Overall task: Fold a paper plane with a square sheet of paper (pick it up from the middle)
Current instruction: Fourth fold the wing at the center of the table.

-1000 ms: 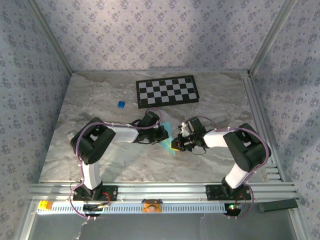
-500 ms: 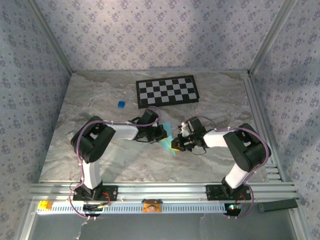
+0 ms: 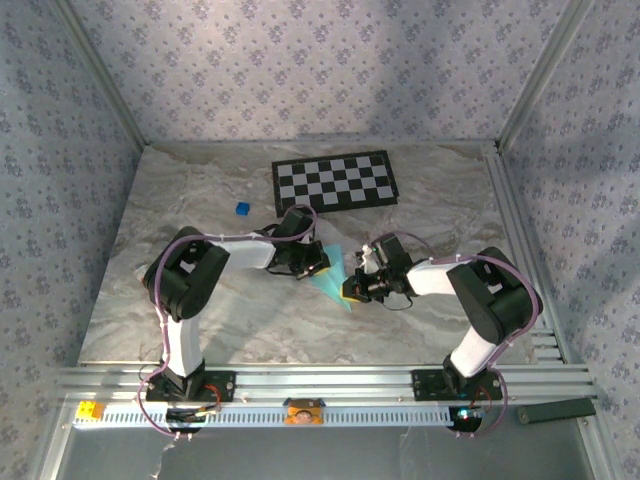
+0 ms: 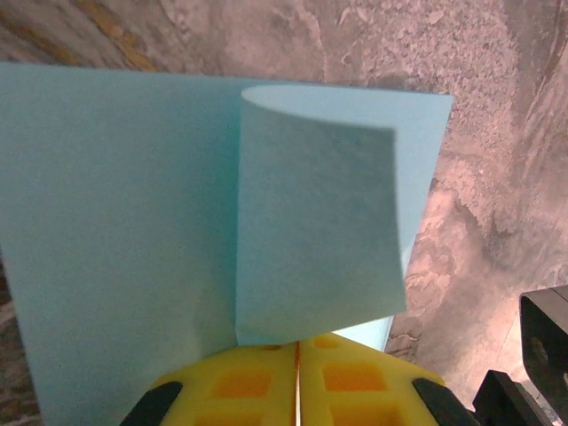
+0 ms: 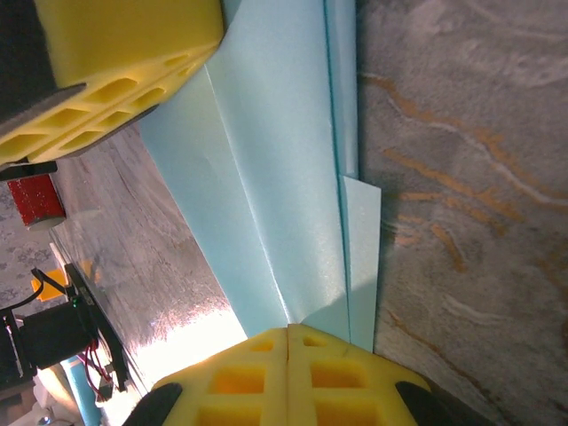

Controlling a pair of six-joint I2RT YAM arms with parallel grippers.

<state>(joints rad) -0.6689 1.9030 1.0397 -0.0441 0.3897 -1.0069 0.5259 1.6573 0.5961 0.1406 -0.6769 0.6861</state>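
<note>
On the marbled tabletop [image 3: 200, 190], my left pincer [image 4: 298, 382] and right pincer [image 5: 288, 359] both pinch the thin, smooth light-blue paper [image 4: 115, 222], creased lengthwise, one flap curled over.

The square sheet of paper [image 4: 124, 222] is light blue, the checkerboard [image 3: 335, 182] black-and-white, cube [image 3: 241, 208] dark blue, table [image 3: 200, 190] grey-veined marble.

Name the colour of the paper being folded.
Plain light blue, no print. The paper shows best in the left wrist view.
</note>
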